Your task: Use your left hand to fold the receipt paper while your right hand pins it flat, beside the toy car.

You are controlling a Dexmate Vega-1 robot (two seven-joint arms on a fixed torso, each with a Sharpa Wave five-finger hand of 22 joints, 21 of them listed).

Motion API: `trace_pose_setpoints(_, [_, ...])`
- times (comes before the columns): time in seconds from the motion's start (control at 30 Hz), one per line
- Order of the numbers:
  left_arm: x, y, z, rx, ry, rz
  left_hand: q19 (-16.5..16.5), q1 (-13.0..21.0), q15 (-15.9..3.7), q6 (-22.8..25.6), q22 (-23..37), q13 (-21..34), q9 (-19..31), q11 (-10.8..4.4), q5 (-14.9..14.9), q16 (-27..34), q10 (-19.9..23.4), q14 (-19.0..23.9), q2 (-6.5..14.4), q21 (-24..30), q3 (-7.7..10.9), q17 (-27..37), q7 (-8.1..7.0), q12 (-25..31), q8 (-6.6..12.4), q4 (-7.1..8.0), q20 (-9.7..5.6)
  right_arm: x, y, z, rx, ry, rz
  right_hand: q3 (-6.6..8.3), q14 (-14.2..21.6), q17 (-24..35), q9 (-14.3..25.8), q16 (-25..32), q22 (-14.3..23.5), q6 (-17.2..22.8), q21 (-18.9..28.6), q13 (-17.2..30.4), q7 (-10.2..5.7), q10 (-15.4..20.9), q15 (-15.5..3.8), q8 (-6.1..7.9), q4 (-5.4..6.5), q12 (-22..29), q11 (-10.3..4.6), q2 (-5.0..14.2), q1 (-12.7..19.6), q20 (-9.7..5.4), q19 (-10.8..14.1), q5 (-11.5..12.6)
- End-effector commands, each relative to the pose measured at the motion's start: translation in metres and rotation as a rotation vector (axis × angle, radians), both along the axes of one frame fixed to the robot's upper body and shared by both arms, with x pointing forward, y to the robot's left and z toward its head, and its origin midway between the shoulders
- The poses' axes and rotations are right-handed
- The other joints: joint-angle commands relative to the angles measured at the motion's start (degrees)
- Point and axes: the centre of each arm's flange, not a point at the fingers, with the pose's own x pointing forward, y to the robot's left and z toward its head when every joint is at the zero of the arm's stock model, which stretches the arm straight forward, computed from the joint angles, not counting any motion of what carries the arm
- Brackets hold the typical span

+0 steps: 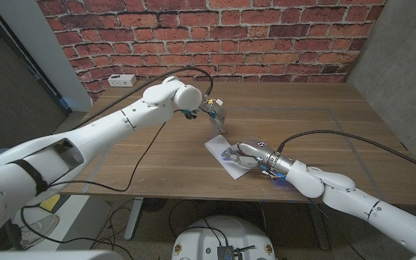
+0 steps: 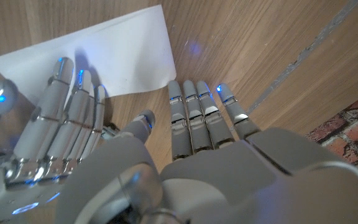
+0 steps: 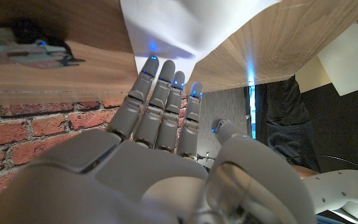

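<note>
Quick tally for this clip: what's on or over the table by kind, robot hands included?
Receipt paper: 1
Robot hands: 2, left hand, right hand
White box at the table's far left edge: 1
Toy car: 0 that I can make out
Total: 4

A white box [image 1: 122, 80] sits near the table's [image 1: 172, 155] far-left corner.

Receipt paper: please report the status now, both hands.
Right hand rests on receipt paper, fingers on its near part. Left hand open, at the far edge, not gripping. Paper unfolded. Nothing in the way.
</note>
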Motion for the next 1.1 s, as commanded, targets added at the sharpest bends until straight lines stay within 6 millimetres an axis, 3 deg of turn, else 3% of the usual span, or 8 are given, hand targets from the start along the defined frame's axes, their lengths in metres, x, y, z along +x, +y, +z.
trace_pose_setpoints(0.03, [-0.014,0.001,0.011,-0.096,0.098,-0.111,2.9,0.1,-0.19,6.9,0.4,2.4,1.8,0.22,0.2,5.2,8.5,8.1,1.7,2.0,-0.79,3.3,2.2,4.7,4.29,-0.39,1.04,0.001,0.003,0.0,0.002,-0.008,0.002,0.2,-0.4,0.2,0.1,0.1,0.3,-0.1,-0.1,0.1,-0.24,-0.2,0.14,-0.23,-0.08,-0.3,0.12,0.15,0.7,-0.04,-0.4,0.0])
trace_pose_setpoints(0.07, [-0.014,0.001,0.011,-0.087,0.098,-0.104,3.4,0.7,-0.09,8.5,0.6,3.7,2.7,0.96,0.2,7.1,11.4,10.3,1.8,2.7,-0.86,4.9,3.04,7.0,5.5,-0.8,1.49,0.001,0.003,0.0,0.002,-0.008,0.003,0.21,-0.6,0.2,0.1,0.1,0.3,-0.1,-0.1,0.1,-0.26,-0.1,0.2,-0.24,-0.1,-0.3,0.12,0.16,0.8,-0.01,-0.5,0.0])
trace_pose_setpoints(0.13, [-0.013,-0.001,0.011,-0.057,0.09,-0.084,3.7,1.6,0.47,10.6,1.0,6.3,4.2,1.01,0.3,10.7,13.6,13.9,2.0,3.8,-1.08,8.3,3.64,10.1,7.25,-1.26,1.37,0.001,0.003,0.0,0.003,-0.011,0.002,0.23,-0.7,0.2,0.1,0.1,0.3,-0.1,-0.1,0.1,-0.27,-0.2,0.09,-0.25,-0.1,-0.3,0.15,0.18,0.8,-0.03,-0.5,0.0])
trace_pose_setpoints(0.33, [-0.006,-0.009,0.004,0.038,0.074,-0.014,5.8,3.8,0.47,13.6,1.7,12.3,7.6,1.31,0.9,16.2,16.7,16.5,2.5,6.9,-0.29,15.1,4.53,16.3,10.12,-1.54,1.32,0.001,0.003,0.003,0.009,-0.013,0.002,0.23,-0.8,0.4,0.1,0.1,0.3,-0.2,-0.1,0.1,-0.33,-0.2,0.13,-0.33,-0.12,-0.5,-0.17,0.19,0.8,0.04,-0.7,0.0])
trace_pose_setpoints(0.47, [0.004,-0.013,-0.002,0.081,0.108,0.022,6.0,3.9,0.42,13.9,1.8,13.4,8.2,1.52,1.0,17.0,16.5,16.8,2.4,7.5,-0.13,16.2,4.77,17.1,10.53,-1.2,1.36,0.001,0.002,0.003,0.012,-0.012,-0.001,0.26,-0.9,0.4,0.1,0.0,0.3,-0.2,-0.1,0.1,-0.28,-0.2,0.17,-0.37,-0.14,-0.5,0.05,0.16,0.8,0.09,-0.8,0.0])
trace_pose_setpoints(0.6, [0.017,-0.014,-0.007,0.087,0.153,0.032,4.5,3.1,0.49,11.4,1.8,15.3,9.5,1.63,1.2,14.3,13.0,13.1,1.5,8.0,0.72,15.3,4.51,17.3,10.12,-0.59,1.34,0.001,0.001,0.002,0.016,-0.009,-0.001,0.28,-0.9,0.5,0.1,0.0,0.3,-0.3,0.0,0.1,-0.32,-0.2,0.15,-0.4,-0.16,-0.6,0.1,0.16,0.8,0.13,-0.9,0.0])
trace_pose_setpoints(0.8, [0.035,-0.016,-0.013,0.059,0.202,0.021,2.8,2.8,0.9,10.3,1.7,16.3,10.2,1.99,1.4,12.9,11.3,11.6,2.3,8.0,1.75,14.9,4.59,17.4,10.08,0.17,1.59,0.001,0.0,0.001,0.022,-0.006,0.002,0.33,-0.9,0.5,0.1,0.0,0.4,-0.2,0.0,0.1,-0.27,-0.1,0.15,-0.41,-0.22,-0.7,-0.09,0.08,0.8,0.12,-1.0,0.0])
trace_pose_setpoints(1.1, [0.047,-0.027,-0.028,0.091,0.267,0.006,0.8,2.7,0.85,8.0,1.6,17.6,11.3,2.34,1.6,10.5,7.8,8.3,2.0,8.6,3.78,14.7,3.95,17.2,9.89,1.62,1.22,0.003,-0.001,-0.001,0.029,0.001,0.004,0.25,-0.9,0.6,0.1,0.0,0.4,-0.2,0.1,0.2,-0.27,-0.1,0.2,-0.42,-0.25,-0.8,0.14,-0.06,0.8,0.18,-1.0,-0.1])
